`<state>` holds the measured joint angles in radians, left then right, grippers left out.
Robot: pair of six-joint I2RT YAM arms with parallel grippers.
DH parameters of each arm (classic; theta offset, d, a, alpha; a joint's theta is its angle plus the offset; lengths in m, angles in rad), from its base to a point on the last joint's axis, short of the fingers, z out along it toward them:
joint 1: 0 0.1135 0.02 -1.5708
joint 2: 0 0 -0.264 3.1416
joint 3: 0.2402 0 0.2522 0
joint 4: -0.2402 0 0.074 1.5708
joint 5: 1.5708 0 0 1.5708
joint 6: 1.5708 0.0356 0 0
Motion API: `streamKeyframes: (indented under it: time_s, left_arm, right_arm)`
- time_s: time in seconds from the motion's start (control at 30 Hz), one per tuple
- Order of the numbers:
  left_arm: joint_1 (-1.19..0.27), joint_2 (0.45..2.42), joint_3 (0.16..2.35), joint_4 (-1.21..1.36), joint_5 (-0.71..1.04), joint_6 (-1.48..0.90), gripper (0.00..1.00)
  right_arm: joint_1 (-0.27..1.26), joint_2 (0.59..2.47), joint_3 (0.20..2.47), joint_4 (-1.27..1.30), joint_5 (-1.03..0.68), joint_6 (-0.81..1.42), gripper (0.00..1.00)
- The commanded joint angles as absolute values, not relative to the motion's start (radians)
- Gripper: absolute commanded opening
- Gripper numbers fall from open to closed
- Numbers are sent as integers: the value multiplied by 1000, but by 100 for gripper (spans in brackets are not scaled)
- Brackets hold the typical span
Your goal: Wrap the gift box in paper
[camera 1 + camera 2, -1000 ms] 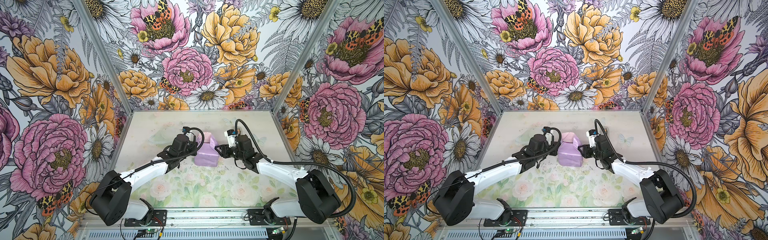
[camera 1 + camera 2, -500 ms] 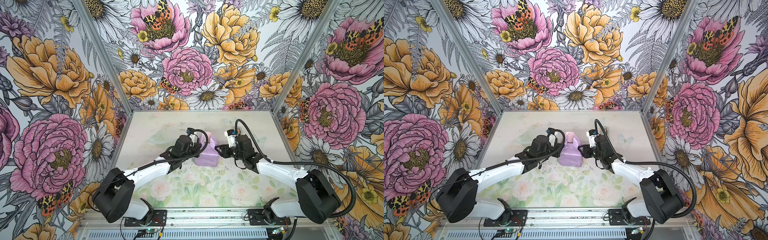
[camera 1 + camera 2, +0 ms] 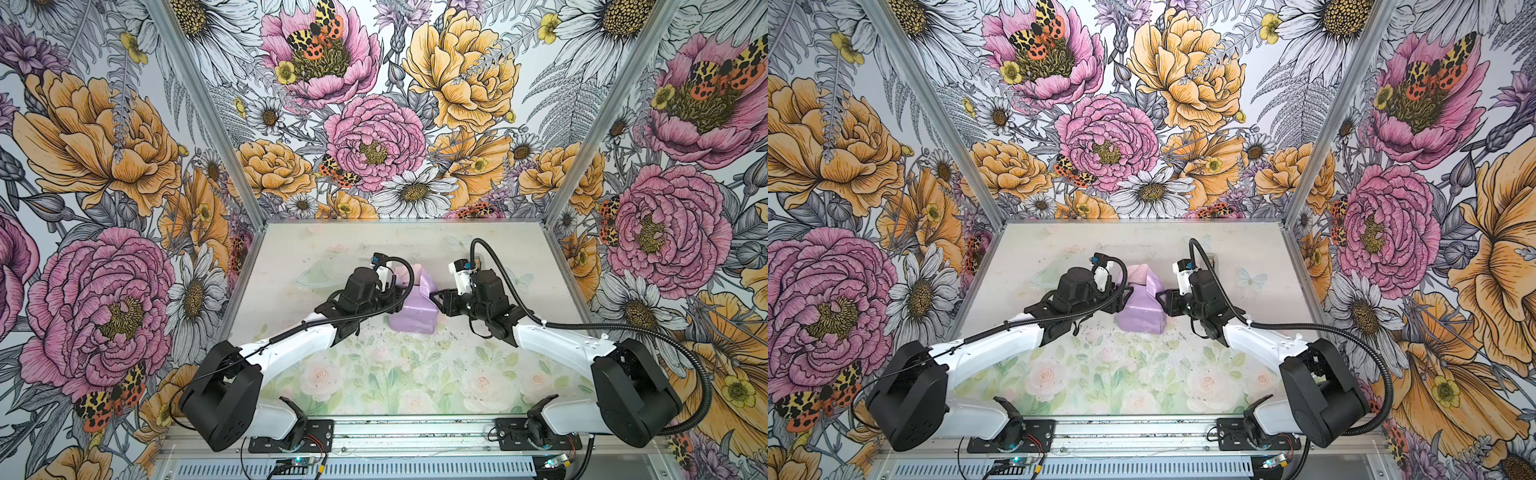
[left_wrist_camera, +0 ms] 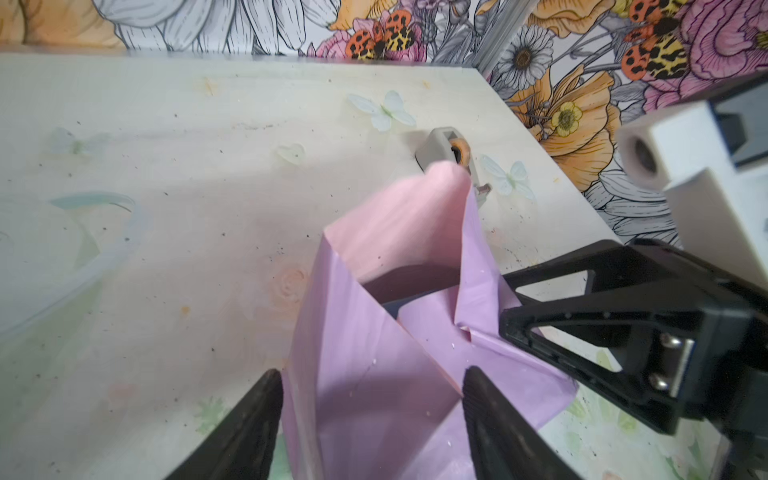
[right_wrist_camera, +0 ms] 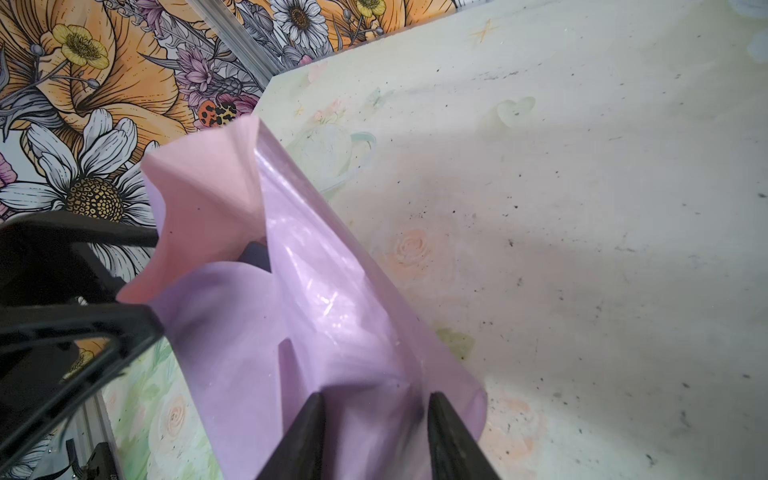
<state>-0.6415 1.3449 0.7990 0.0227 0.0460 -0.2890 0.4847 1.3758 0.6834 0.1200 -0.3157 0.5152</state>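
Left wrist view shows the left hand (image 4: 371,371) spread, its fingers standing apart on either side of the paper (image 4: 365,316). The right hand (image 5: 376,395) appears pinched on the paper-covered side of the gift box (image 4: 390,306), which shows only as a dark sliver inside the fold. In both top views the parcel sits mid-worktop (image 3: 291,257), long axis running up-frame, a hand at each side. Its unfolded pink flap stands at the upper end, beyond both hands. The left hand looks nearer to it.
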Motion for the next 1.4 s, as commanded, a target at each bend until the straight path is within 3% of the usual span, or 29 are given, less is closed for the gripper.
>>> streamKeyframes:
  time_s: [0.0, 0.23, 0.63, 0.87, 1.2, 1.3, 1.37]
  left_arm:
    - [-617, 1296, 761, 13, 127, -227, 74]
    - [-601, 1335, 735, 27, 198, -200, 75]
    - [-524, 1409, 709, 161, 133, -369, 53]
    - [-516, 1485, 704, 230, 134, -442, 51]
    - [-553, 1484, 746, 218, 147, -405, 17]
    - [-577, 1469, 757, 192, 131, -361, 13]
    - [-594, 1461, 769, 170, 122, -324, 17]
  right_arm:
    - [483, 1396, 674, 32, -307, 512, 42]
    - [483, 1395, 675, 29, -314, 508, 42]
    - [483, 1374, 654, 23, -311, 507, 42]
    - [483, 1368, 651, 22, -314, 508, 42]
    - [483, 1376, 650, 28, -318, 506, 42]
    - [483, 1388, 658, 28, -322, 506, 42]
    - [483, 1397, 660, 28, -324, 505, 42]
